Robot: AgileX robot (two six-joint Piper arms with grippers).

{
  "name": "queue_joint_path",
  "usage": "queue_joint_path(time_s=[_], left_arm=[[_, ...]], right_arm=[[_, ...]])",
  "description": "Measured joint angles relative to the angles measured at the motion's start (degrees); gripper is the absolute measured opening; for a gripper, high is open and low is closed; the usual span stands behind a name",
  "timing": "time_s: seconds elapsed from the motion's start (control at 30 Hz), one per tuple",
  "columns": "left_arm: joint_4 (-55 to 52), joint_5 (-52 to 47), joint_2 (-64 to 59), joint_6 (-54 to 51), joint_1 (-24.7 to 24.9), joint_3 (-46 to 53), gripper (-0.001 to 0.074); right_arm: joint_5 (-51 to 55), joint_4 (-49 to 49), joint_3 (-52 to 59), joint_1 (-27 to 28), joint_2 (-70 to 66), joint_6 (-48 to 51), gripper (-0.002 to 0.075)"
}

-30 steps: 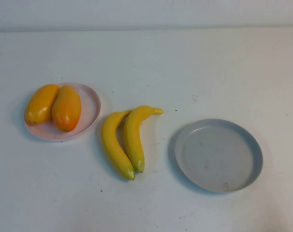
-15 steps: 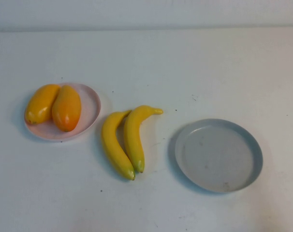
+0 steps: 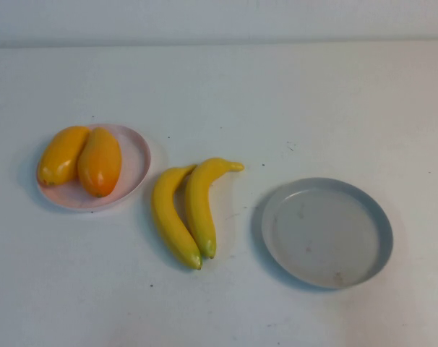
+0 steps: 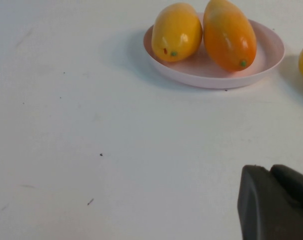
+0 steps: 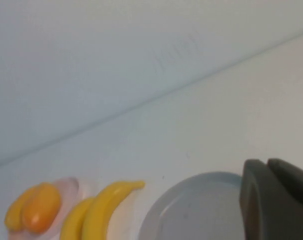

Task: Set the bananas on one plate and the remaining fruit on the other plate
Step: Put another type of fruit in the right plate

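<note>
Two yellow bananas point(image 3: 170, 220) point(image 3: 202, 202) lie side by side on the table between the plates. Two orange-yellow mango-like fruits point(image 3: 61, 154) point(image 3: 100, 161) lie on the pink plate point(image 3: 136, 155) at the left. The grey-blue plate point(image 3: 327, 231) at the right holds nothing. Neither arm shows in the high view. My left gripper point(image 4: 270, 170) is shut and empty, low over bare table, well short of the pink plate point(image 4: 264, 50) and its fruits point(image 4: 177, 32). My right gripper point(image 5: 267, 162) is shut and empty, raised on the near side of the grey-blue plate point(image 5: 191, 210); the bananas point(image 5: 104, 207) show to the left of the plate.
The white table point(image 3: 219, 87) runs to a pale wall at the back. Only small dark specks mark its surface around the plates and fruit.
</note>
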State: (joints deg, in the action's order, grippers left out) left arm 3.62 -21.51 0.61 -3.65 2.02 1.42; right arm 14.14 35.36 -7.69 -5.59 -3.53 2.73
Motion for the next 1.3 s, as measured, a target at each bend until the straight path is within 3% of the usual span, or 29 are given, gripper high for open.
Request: queue_joint_path(time_s=[0.33, 0.67, 0.8, 1.0, 1.17, 1.3], left_arm=[[0.00, 0.00, 0.00, 0.00, 0.00, 0.00, -0.0004], [0.00, 0.00, 0.00, 0.00, 0.00, 0.00, -0.0004], [0.00, 0.00, 0.00, 0.00, 0.00, 0.00, -0.0004], [0.00, 0.00, 0.00, 0.00, 0.00, 0.00, -0.0004], [0.00, 0.00, 0.00, 0.00, 0.00, 0.00, -0.0004], [0.00, 0.00, 0.00, 0.00, 0.00, 0.00, -0.0004]], right_arm=[[36.22, -11.63, -25.65, 0.00, -29.12, 0.33, -0.0017], [46.60, -20.55, -32.99, -1.06, -49.93, 0.33, -0.0017], [46.24, -21.97, -34.40, -6.40, -56.99, -0.68, -0.0017], [42.38, -24.67, -40.26, -19.60, -68.91, -5.09, -0.0017], [40.96, -24.76, -52.24, -29.06, -80.77, -5.43, -0.0015], [42.03, -24.76, -63.98, -33.33, -91.27, -5.43, 0.0028]])
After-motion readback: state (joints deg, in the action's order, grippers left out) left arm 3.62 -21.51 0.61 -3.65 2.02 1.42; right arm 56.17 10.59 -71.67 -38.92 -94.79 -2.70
